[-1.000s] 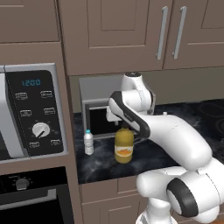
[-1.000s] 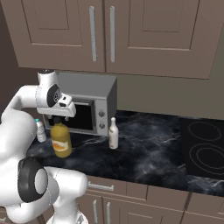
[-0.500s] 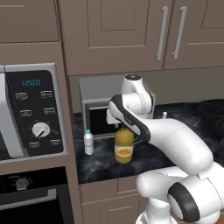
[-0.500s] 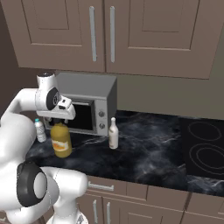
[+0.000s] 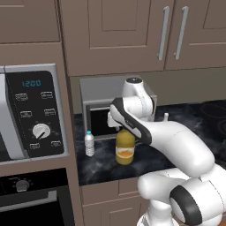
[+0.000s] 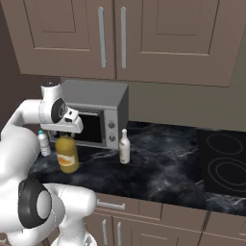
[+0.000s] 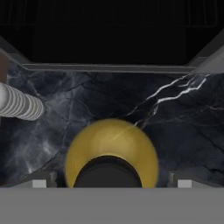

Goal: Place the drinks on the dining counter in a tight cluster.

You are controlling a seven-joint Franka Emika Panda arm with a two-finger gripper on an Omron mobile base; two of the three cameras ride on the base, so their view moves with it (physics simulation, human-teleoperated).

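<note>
Three drinks stand on the black counter [image 6: 163, 168] before the microwave [image 6: 98, 113]: juice jug [image 5: 125, 147], water bottle [image 5: 89, 143] near it, white bottle [image 6: 125, 147] apart. The gripper [image 7: 109, 180] hangs directly over the jug's dark cap [image 7: 108, 171], fingers spread wide on either side, holding nothing. The jug appears full of orange liquid; judged risk: an off-centre descent could strike the cap and tip the jug.

juice jug [image 5: 125, 149] upright (dark cap) | water bottle [image 5: 89, 143] left | white bottle [image 6: 125, 147] right
</note>
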